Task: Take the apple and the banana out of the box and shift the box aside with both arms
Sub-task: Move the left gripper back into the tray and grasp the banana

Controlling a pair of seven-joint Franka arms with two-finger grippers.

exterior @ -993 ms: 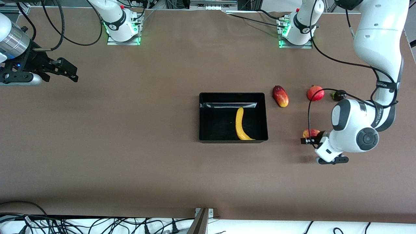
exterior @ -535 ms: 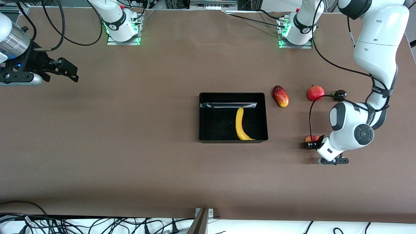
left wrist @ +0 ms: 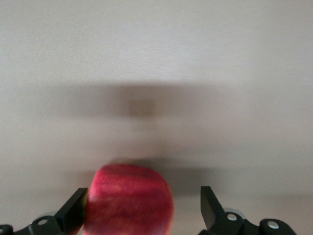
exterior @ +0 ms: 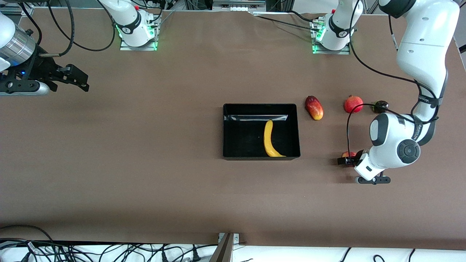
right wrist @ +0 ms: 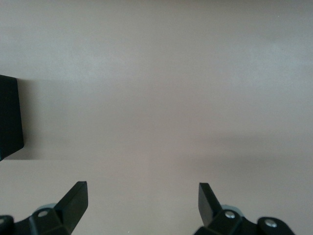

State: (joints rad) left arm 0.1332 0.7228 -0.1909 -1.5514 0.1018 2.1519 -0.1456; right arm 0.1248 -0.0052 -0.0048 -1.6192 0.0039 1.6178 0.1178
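The red apple (exterior: 348, 154) lies on the table toward the left arm's end, nearer the front camera than the pomegranate. My left gripper (exterior: 346, 160) is down at the apple and open. In the left wrist view the apple (left wrist: 129, 199) sits between the fingers of the left gripper (left wrist: 143, 196), against one finger and apart from the other. The yellow banana (exterior: 269, 140) lies inside the black box (exterior: 260, 106) at mid-table. My right gripper (exterior: 74, 78) is open and empty, waiting above the right arm's end of the table; its view (right wrist: 142, 188) shows bare table.
A red-yellow mango (exterior: 314, 107) lies beside the box toward the left arm's end. A red pomegranate (exterior: 353, 104) and a small dark fruit (exterior: 380, 106) lie further that way. A black corner (right wrist: 10, 117) shows at the right wrist view's edge.
My left gripper has come down around the apple, so less of the apple shows in the front view. The right arm, box and banana have not moved.
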